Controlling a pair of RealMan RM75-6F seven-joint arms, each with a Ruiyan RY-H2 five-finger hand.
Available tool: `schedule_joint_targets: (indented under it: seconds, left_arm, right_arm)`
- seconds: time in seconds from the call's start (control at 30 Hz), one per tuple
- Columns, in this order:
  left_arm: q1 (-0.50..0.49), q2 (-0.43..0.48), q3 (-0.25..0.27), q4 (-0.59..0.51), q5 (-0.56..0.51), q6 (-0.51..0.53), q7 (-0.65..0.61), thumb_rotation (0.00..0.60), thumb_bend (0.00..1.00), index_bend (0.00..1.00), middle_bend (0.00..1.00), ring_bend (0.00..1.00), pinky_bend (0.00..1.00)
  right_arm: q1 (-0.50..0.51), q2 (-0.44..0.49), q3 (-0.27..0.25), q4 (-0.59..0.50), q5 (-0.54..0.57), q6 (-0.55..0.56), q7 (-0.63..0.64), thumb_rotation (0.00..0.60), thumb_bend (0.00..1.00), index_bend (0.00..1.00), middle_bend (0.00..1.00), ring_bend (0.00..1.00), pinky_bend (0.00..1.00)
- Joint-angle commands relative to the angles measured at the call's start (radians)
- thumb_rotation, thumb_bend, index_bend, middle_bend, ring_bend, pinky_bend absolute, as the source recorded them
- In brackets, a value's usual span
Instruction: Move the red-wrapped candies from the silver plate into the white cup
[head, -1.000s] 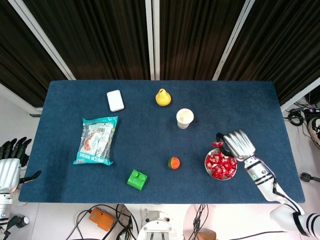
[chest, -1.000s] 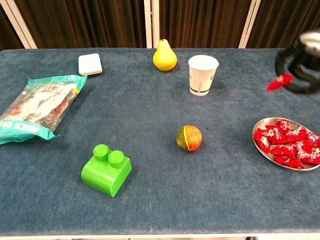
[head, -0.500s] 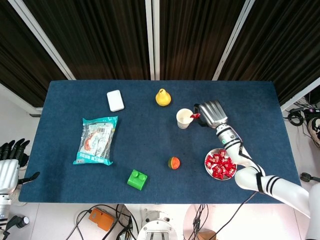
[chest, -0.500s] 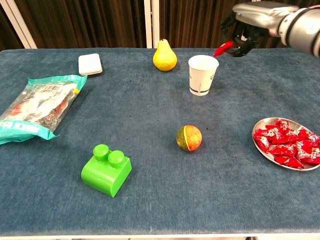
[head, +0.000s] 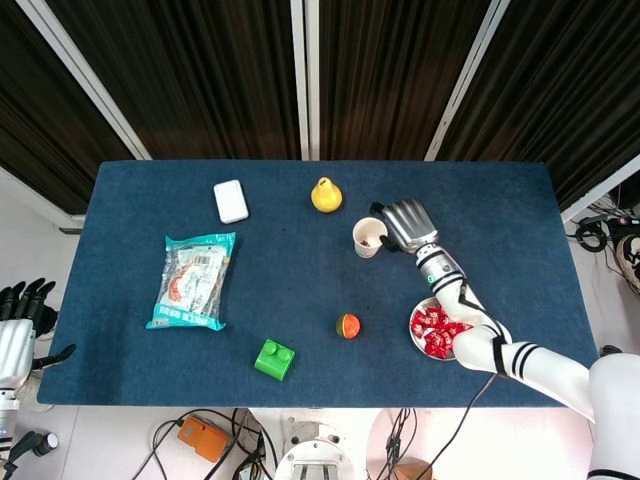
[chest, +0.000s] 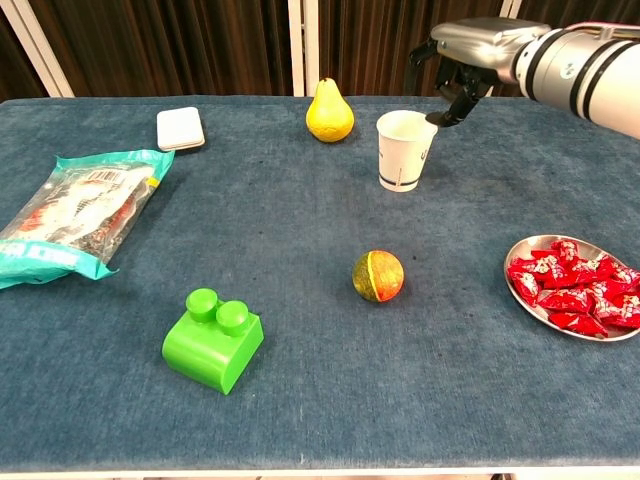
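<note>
Red-wrapped candies (chest: 572, 288) are lying heaped in the silver plate (chest: 524, 293) at the right side of the blue worktop (chest: 300, 400), well apart from the white cup (chest: 404, 150). One red candy (head: 370, 241) is showing inside the cup in the head view. The right hand (chest: 468, 65) is hovering just above and beside the cup's far right rim, palm down, its dark fingers (chest: 447, 108) hanging apart with nothing visible between them; one fingertip is pointing down close to the rim, though whether it is touching cannot be told. The silver forearm is reaching in from the right edge of the chest view.

The left hand (head: 18, 325) is hanging off the worktop at the lower left of the head view, holding nothing, its fingers straight and slightly spread.

Other things are sitting on the worktop: a yellow pear (chest: 329, 110) just left of the cup, a small white rectangular box (chest: 180, 128) farther left, a teal snack packet (chest: 70, 218) lying flat near the left edge, a green toy brick (chest: 213, 339) toward the front, and a small orange-and-green ball (chest: 378, 276) between the brick and the plate.
</note>
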Motion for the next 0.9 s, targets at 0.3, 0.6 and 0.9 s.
schedule_joint_targets:
  seconds: [0.3,0.6,0.9]
  left_arm:
    - [-0.009,0.001,-0.002,0.01,0.011,-0.006,-0.007,0.6,0.0,0.1,0.06,0.0,0.0]
    - [-0.015,-0.011,-0.001,0.007,0.022,-0.004,-0.005,0.6,0.0,0.1,0.06,0.0,0.0]
    - [-0.007,-0.014,0.001,0.018,0.021,0.005,-0.013,0.6,0.0,0.1,0.06,0.0,0.0]
  right_arm:
    - [-0.253,0.281,-0.225,-0.353,-0.262,0.251,0.096,0.6,0.41,0.49,0.89,1.0,1.0]
    - [-0.313,0.297,-0.334,-0.417,-0.234,0.181,0.008,0.6,0.32,0.5,0.89,1.0,1.0]
    - [-0.312,0.235,-0.316,-0.426,-0.142,0.142,-0.073,0.6,0.31,0.54,0.89,1.0,1.0]
